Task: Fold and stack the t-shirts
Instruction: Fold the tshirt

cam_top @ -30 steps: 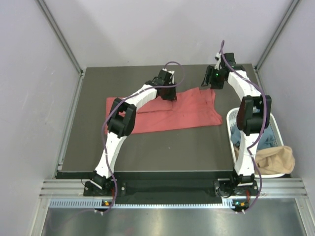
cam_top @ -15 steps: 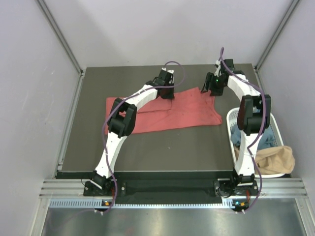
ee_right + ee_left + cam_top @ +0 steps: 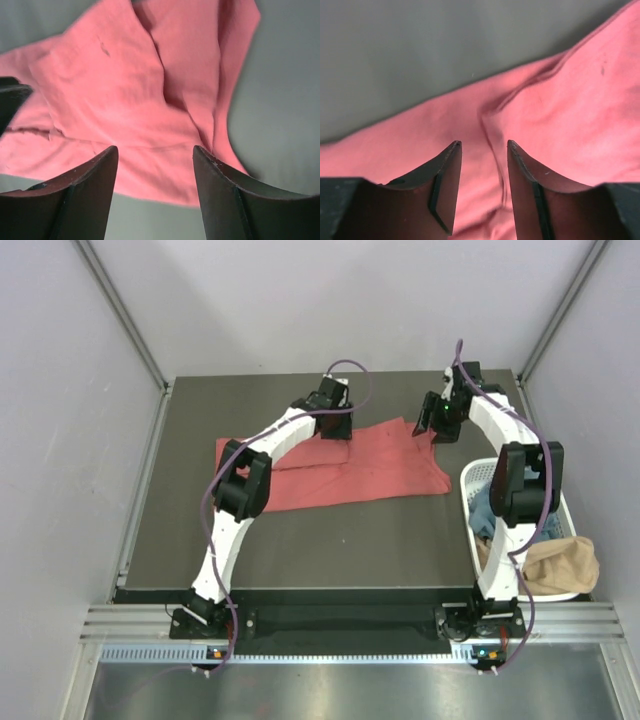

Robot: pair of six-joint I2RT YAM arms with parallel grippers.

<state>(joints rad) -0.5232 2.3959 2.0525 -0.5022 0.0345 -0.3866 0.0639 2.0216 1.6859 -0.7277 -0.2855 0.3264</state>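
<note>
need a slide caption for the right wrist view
Open right pincer hovers above the coral-red t-shirt lying on the table.

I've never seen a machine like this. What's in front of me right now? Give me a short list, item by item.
table: dark, flat
red t-shirt: spread out on the table's far half
left gripper: open, over the red t-shirt's far edge, holding nothing
right gripper: wide open, over the shirt's right end, holding nothing
basket: white, at the table's right edge
blue shirt: inside the basket
tan shirt: draped over the basket's near end
</note>
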